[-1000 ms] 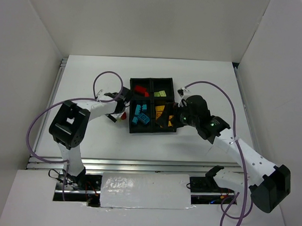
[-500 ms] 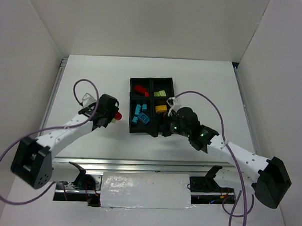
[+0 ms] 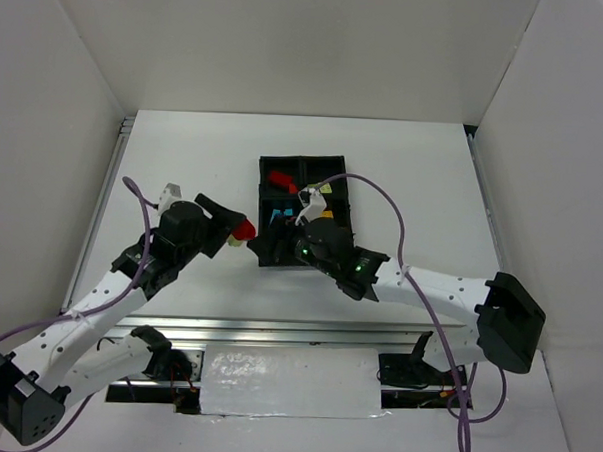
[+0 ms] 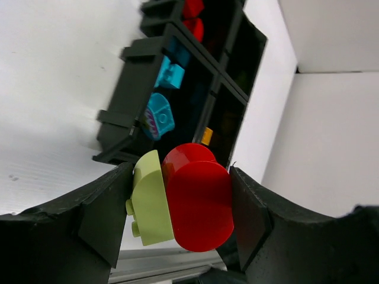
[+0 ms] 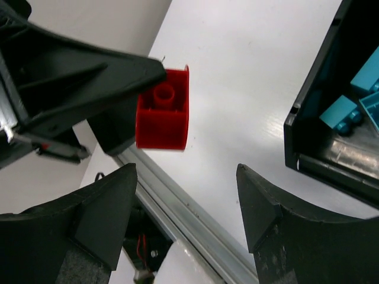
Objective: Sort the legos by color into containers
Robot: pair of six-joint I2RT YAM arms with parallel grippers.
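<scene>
Red lego [image 4: 198, 204] and lime lego [image 4: 148, 201] are clamped together in left end effector [image 4: 177, 207], right end effector [image 5: 186, 195] released; mis-sorting is risked.

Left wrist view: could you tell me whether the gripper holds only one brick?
No, the left gripper clamps a red brick and a lime brick together.

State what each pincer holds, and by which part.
Left pincer: lime brick and red brick together, pinched by their outer faces. Right pincer: nothing.

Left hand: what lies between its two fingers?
In the left wrist view, a lime green lego and a red lego sit side by side, touching, clamped in the left hand.
</scene>
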